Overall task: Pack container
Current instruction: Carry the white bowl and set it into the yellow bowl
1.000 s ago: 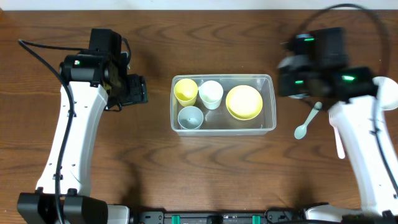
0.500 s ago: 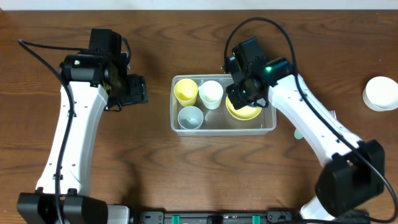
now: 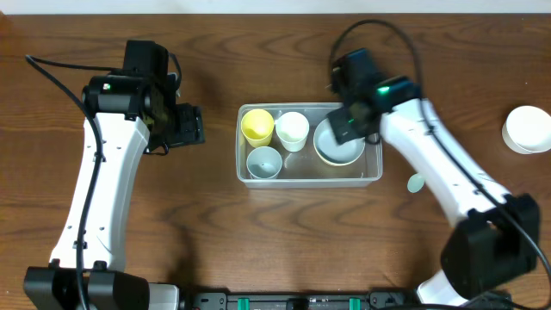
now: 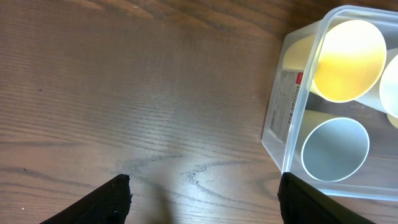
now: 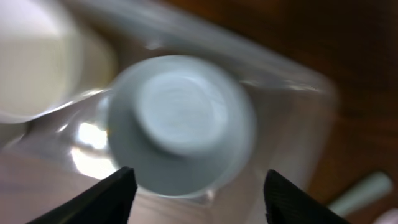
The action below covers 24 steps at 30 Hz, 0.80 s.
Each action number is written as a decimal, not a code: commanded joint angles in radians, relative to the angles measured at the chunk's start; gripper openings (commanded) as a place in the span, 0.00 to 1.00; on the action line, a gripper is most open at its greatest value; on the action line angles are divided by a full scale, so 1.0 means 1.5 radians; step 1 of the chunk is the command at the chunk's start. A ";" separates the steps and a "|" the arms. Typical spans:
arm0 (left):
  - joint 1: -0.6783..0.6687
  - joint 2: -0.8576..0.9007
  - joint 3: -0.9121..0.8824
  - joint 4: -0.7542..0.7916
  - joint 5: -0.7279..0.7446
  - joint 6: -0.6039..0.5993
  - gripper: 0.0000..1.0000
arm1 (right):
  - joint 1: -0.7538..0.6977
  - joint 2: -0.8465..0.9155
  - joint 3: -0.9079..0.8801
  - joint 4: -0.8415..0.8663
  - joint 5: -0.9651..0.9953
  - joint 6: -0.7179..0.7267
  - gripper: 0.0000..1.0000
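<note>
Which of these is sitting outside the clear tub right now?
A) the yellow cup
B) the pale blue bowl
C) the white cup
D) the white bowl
D: the white bowl rests on the table far to the right of the tub, while the others lie inside it.

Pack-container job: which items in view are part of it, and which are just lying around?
In the job: container, with yellow cup, white cup, blue cup and pale blue bowl inside.
Lying outside, to its right: white bowl, spoon.
</note>
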 commanded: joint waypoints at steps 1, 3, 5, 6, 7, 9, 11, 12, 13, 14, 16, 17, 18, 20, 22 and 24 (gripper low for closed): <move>0.003 0.003 0.001 -0.002 0.002 -0.009 0.76 | -0.110 -0.068 0.048 0.004 0.057 0.056 0.75; 0.003 0.003 0.001 -0.002 0.002 -0.009 0.77 | -0.185 -0.078 0.057 0.010 0.055 0.063 0.77; 0.003 0.003 0.001 -0.002 0.002 -0.009 0.77 | -0.264 -0.078 0.062 0.024 0.038 0.058 0.79; 0.003 0.003 0.001 -0.002 0.002 -0.009 0.77 | -0.309 -0.073 0.062 0.037 0.023 0.043 0.79; 0.003 0.003 0.001 -0.002 0.002 -0.009 0.77 | -0.348 -0.067 0.062 0.050 0.014 0.031 0.79; 0.003 0.003 0.001 -0.002 0.002 -0.009 0.76 | -0.419 -0.047 0.062 0.077 -0.004 0.017 0.79; 0.003 0.003 0.001 -0.002 0.002 -0.009 0.77 | -0.469 -0.024 0.062 0.099 -0.024 0.017 0.79; 0.003 0.003 0.001 -0.002 0.002 -0.009 0.77 | -0.500 -0.005 0.062 0.116 -0.043 0.016 0.79; 0.003 0.003 0.001 -0.002 0.002 -0.009 0.77 | -0.518 0.008 0.062 0.126 -0.057 0.010 0.79; 0.003 0.003 0.001 -0.002 0.002 -0.009 0.77 | -0.537 0.026 0.062 0.136 -0.072 0.002 0.79; 0.003 0.003 0.001 -0.002 0.002 -0.009 0.77 | -0.564 0.059 0.062 0.147 -0.077 0.001 0.79; 0.003 0.003 0.001 -0.002 0.002 -0.009 0.77 | -0.575 0.078 0.062 0.150 -0.076 -0.001 0.79; 0.003 0.003 0.001 -0.002 0.002 -0.009 0.77 | -0.581 0.092 0.062 0.152 -0.076 -0.001 0.79; 0.003 0.003 0.001 -0.001 0.002 -0.009 0.77 | -0.594 0.126 0.062 0.156 -0.076 -0.001 0.79; 0.003 0.003 0.001 -0.002 0.002 -0.009 0.77 | -0.601 0.157 0.062 0.161 -0.076 -0.001 0.79; 0.003 0.003 0.001 -0.002 0.002 -0.009 0.77 | -0.605 0.188 0.062 0.165 -0.076 -0.007 0.79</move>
